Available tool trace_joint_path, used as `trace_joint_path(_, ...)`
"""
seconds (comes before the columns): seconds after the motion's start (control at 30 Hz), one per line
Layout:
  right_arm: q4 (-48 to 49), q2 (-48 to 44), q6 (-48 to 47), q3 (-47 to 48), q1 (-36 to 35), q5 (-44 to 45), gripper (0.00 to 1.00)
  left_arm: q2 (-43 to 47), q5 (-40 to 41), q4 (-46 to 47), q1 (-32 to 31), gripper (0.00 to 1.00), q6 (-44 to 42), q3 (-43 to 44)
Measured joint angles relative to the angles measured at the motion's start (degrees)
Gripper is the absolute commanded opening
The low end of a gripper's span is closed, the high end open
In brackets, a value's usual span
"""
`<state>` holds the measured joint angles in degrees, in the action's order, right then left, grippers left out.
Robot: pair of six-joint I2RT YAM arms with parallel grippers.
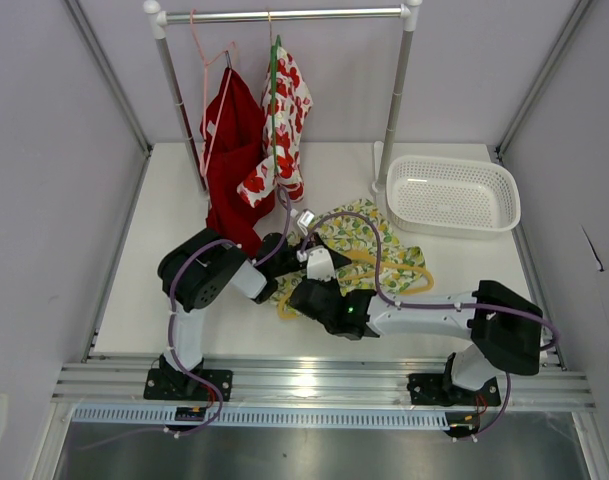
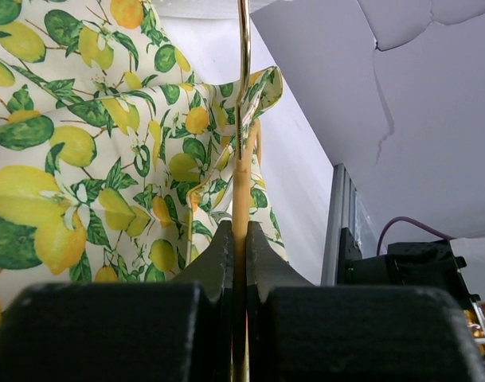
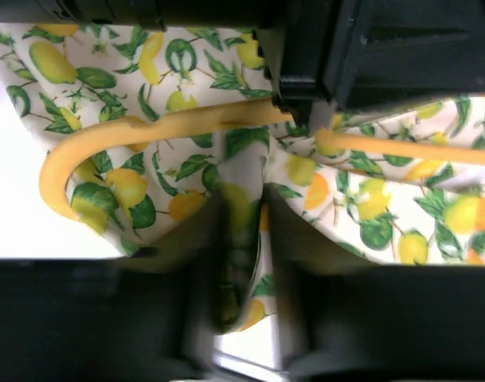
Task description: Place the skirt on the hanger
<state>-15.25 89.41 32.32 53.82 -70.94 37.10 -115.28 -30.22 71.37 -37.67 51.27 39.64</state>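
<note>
You have the left gripper [image 2: 240, 232] clenched on the hanger [image 2: 240, 187], gripping its tan neck; the metal hook runs straight on beyond the fingertips. The skirt [image 2: 83, 151] hangs just left of that gripper and wraps the neck ahead of it. On your right gripper [image 3: 242, 227], a fold of skirt stands between the fingers [image 3: 196, 239]; they are blurred, so clamped or not cannot be told. The hanger's curved shoulder lies on cloth just beyond, to the left
</note>
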Motion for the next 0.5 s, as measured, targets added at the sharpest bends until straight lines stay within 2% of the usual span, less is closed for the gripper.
trace_joint_path(0.1, -2.14, -0.68, 2.16, 0.0, -2.32, 2.89, 0.14, 0.0, 0.79, 0.02, -0.02, 0.0, -0.44, 0.17)
trace_joint_path(0.5, -15.67, -7.65, 18.82, -1.81, -14.99, 11.26, 0.11, -0.2, 5.09, -0.04, -0.02, 0.0, -1.81, 2.54)
